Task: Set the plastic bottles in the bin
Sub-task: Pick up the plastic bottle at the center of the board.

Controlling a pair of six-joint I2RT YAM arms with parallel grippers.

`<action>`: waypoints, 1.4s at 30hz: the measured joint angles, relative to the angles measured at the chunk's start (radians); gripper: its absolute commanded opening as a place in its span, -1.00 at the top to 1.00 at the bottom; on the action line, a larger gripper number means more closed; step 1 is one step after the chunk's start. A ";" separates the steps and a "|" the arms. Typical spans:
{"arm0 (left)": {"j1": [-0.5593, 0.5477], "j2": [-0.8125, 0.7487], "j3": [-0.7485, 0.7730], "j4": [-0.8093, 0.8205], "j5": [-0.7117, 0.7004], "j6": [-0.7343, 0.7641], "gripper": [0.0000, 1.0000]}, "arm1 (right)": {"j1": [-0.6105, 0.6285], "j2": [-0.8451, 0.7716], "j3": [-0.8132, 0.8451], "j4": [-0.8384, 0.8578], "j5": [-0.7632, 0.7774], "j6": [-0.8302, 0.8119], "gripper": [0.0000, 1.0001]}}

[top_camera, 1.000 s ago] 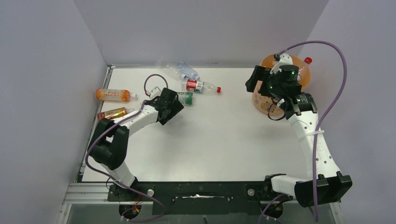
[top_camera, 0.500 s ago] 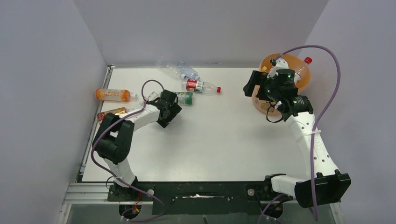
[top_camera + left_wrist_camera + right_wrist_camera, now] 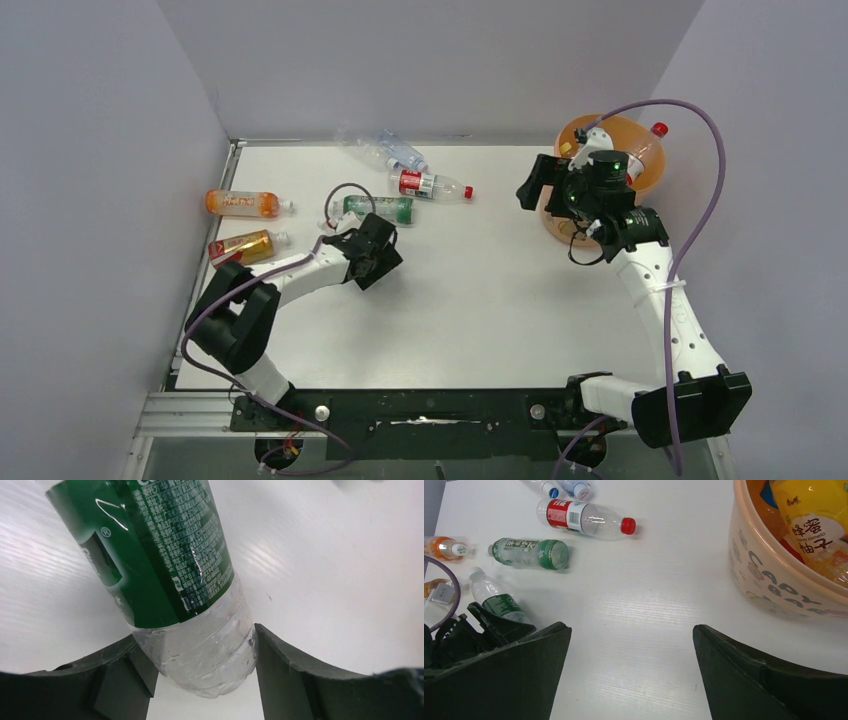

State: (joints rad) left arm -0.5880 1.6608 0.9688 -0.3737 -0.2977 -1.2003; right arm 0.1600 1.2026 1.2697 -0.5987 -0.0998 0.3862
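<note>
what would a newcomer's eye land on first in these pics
The left claw pinching the clear base of a green-label bottle, left of centre. Next, the pale-orange bin at the far right with a yellow bottle inside, and the loose bottles lying toward the far left of the table.

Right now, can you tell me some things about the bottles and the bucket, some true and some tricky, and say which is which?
1. The left gripper has a green-label bottle between its fingers. True.
2. The right gripper is holding a bottle. False: it is open and there is nothing in it.
3. The bucket has a yellow-label bottle inside. True.
4. The red-label bottle is standing up. False: it lies on its side on the table.
</note>
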 measured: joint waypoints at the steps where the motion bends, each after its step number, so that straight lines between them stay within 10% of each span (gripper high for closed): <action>1: -0.020 -0.015 0.000 -0.008 0.003 0.015 -0.02 | 0.000 -0.001 -0.003 0.003 -0.007 0.000 -0.96; 21: -0.383 -0.214 0.050 0.101 0.165 0.491 -0.04 | 0.007 0.010 -0.098 0.162 -0.410 0.162 -0.96; 42: -0.413 -0.292 -0.015 0.326 0.387 0.686 -0.05 | 0.119 0.064 -0.188 0.333 -0.581 0.257 -0.96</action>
State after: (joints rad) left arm -1.0008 1.3689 0.9539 -0.0475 0.0895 -0.5144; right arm 0.2790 1.2671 1.0821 -0.2661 -0.6811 0.6437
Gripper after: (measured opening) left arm 0.603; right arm 0.979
